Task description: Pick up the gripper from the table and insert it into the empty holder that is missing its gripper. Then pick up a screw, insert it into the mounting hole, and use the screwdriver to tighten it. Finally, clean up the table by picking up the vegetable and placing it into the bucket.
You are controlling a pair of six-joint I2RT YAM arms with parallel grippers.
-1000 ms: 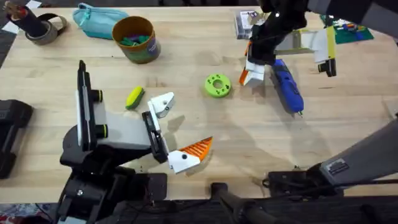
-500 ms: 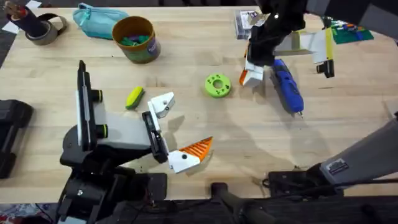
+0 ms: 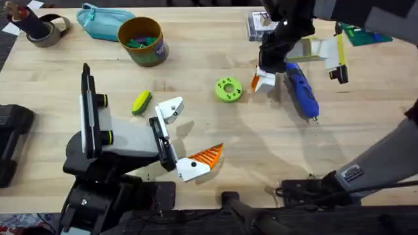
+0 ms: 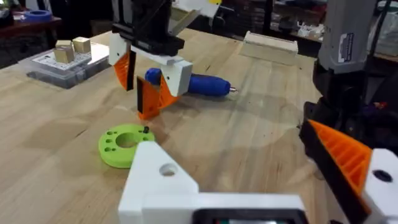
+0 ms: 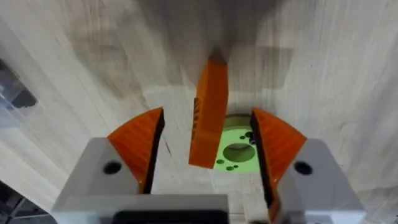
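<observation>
The loose orange gripper (image 5: 208,134) stands on the table left of the blue screwdriver (image 3: 302,91), and also shows in the left wrist view (image 4: 148,102). My right gripper (image 3: 264,81) straddles it, open, with a gap at each orange pad (image 5: 143,143). My left gripper (image 3: 192,134) rests open at the front left. It carries one ribbed orange finger (image 3: 209,155) and the bare white holder (image 3: 170,109). The vegetable (image 3: 141,102), a yellow and green corn cob, lies beside the holder. The yellow-brown bucket (image 3: 142,40) stands at the back left.
A green disc with holes (image 3: 228,89) lies just left of the right gripper. A teal pouch (image 3: 101,19) and a tape roll (image 3: 42,29) sit at the back left. A clear box (image 3: 261,23) stands behind the right arm.
The right arm has shifted slightly while its gripper stays over the loose orange gripper. The left arm has not moved.
</observation>
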